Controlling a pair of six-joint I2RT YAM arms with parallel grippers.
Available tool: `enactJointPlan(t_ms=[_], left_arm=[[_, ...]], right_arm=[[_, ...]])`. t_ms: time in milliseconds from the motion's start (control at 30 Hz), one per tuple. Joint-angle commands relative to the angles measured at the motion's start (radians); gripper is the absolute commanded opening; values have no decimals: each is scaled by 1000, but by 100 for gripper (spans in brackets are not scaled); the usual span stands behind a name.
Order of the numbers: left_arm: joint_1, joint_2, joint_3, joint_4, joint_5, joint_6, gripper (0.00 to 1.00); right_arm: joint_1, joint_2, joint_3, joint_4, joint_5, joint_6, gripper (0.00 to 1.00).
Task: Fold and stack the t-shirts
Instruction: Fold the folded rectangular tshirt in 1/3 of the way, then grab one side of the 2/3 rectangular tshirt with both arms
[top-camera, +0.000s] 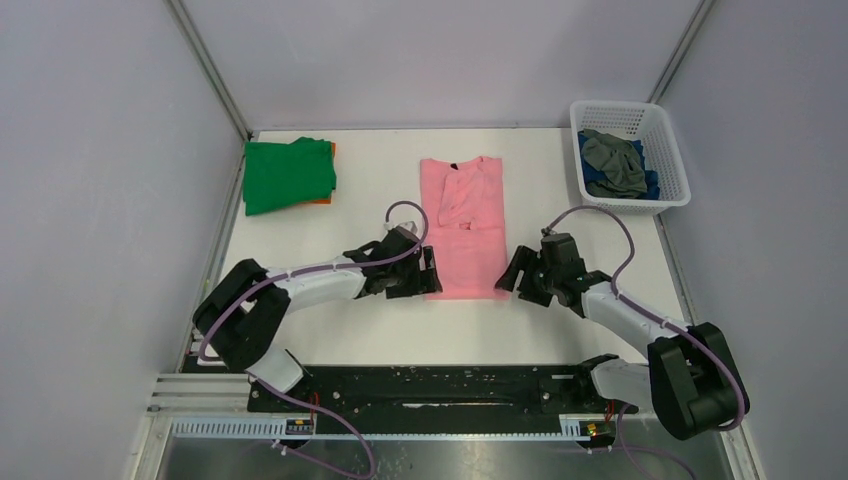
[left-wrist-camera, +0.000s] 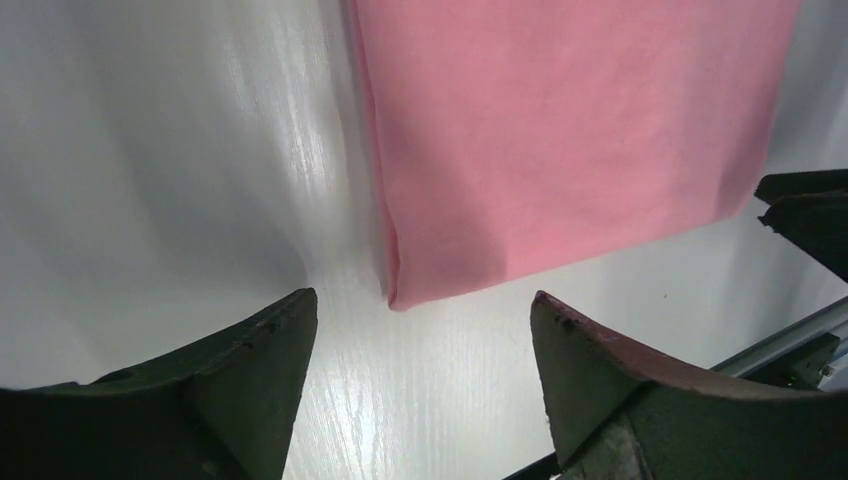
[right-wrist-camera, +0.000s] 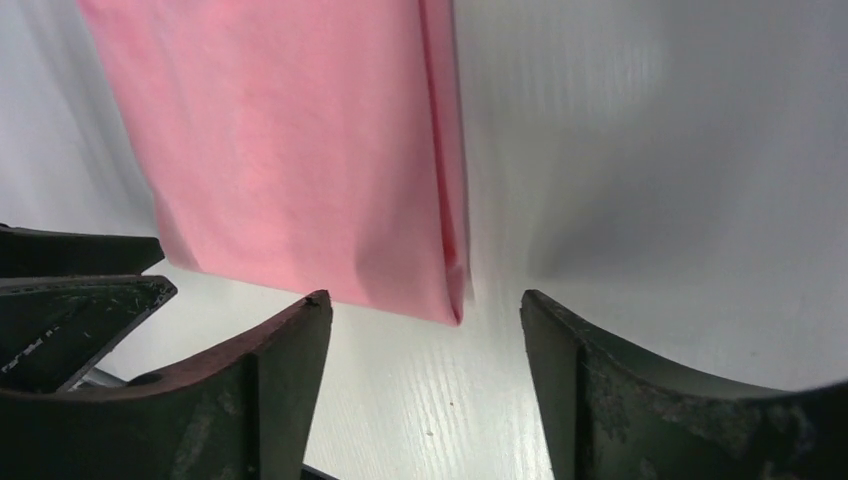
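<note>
The pink t-shirt (top-camera: 465, 225) lies flat in a long folded strip at the table's middle, collar at the far end. My left gripper (top-camera: 432, 272) stands open at its near left corner, and the cloth's corner (left-wrist-camera: 400, 290) lies just ahead of the gap, untouched. At the near right corner my right gripper (top-camera: 508, 272) is open too, the corner (right-wrist-camera: 450, 300) lying just beyond its fingers. A folded green t-shirt (top-camera: 288, 175) rests on an orange one (top-camera: 326, 198) at the far left. Grey (top-camera: 612, 162) and blue (top-camera: 648, 184) t-shirts lie crumpled in the basket.
The white lattice basket (top-camera: 672, 160) stands at the far right corner. Grey enclosure walls close in the table on both sides and at the back. A black rail (top-camera: 440, 385) runs along the near edge between the arm bases.
</note>
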Motion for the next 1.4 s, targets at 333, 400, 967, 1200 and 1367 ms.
enactJointPlan(t_ms=[333,400,967,1200,1367], left_arm=[[-38,101,10,44,44,-52,22],[-46,101,8,28,29,-57,11],[-247,-447,-206,-100,151,-21,0],[-282,-765,-222,-128,220,-56,0],[-282,-811,-156,-150,147,-26,0]], right_arm=[[17,104,-67,137,-99,63,30],[18,95,-73,133,-90,66,19],[245,-512,-198,-285,-394,172,0],[250,-853,-106,-468,-522,200,0],[250,-804,18,-537,-441,125,0]])
